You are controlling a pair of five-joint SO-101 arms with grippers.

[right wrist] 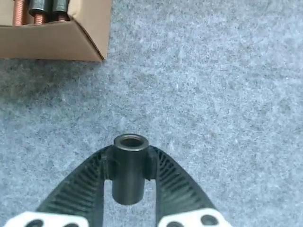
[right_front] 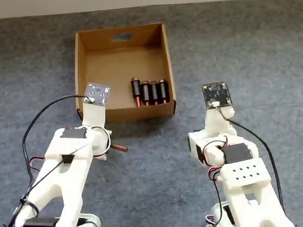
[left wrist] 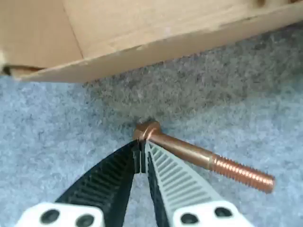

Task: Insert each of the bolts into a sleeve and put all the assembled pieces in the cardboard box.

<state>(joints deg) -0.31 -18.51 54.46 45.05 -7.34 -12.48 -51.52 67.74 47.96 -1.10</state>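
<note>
Four assembled pieces [right_front: 150,92] lie in the box's [right_front: 80,72] front-right corner. Your left gripper [left wrist: 142,156] is shut, empty, at a loose bolt [left wrist: 189,152] outside the front wall. Your right gripper [right wrist: 129,158] clamps a sleeve [right wrist: 129,177]. Insertion and boxing are outstanding.

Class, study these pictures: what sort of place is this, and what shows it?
Probably a robotics test bench for assembly practice: a grey carpeted table, the left end effector shut beside a loose copper bolt, the right end effector gripping a black sleeve, and a cardboard box with finished pieces.
</note>
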